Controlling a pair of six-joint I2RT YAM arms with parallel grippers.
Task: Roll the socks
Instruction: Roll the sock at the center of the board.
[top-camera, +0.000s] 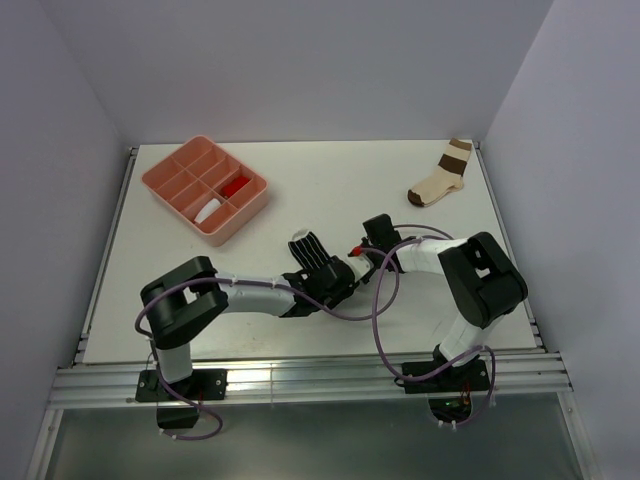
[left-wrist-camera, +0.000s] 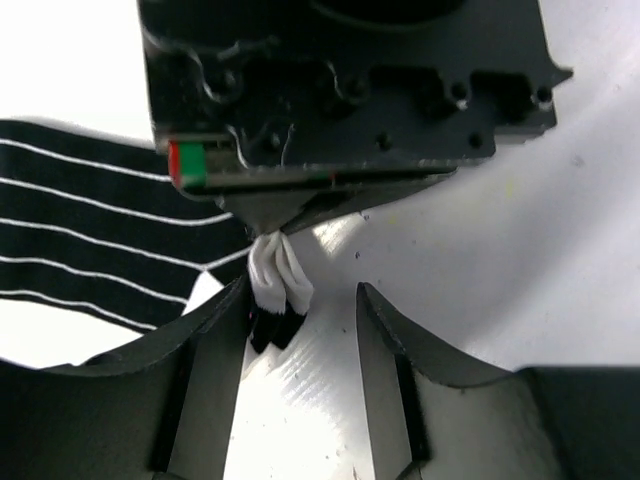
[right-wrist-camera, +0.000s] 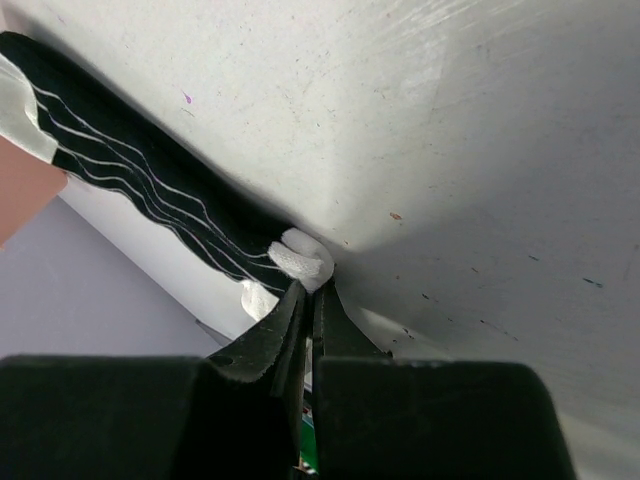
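Right jaws pinch the white-tipped, black thin-striped sock (right-wrist-camera: 150, 190).

The top camera looks steeply down from above and behind the arm bases (top-camera: 182, 384) over the whole table (top-camera: 300, 190), while each wrist camera peers close along its own fingers (left-wrist-camera: 205, 385), both sharing the white end of the striped sock (right-wrist-camera: 150, 200)

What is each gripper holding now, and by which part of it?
The right gripper is shut on the black-and-white striped sock, pinching its white end. The left gripper is open around that end and holds nothing.
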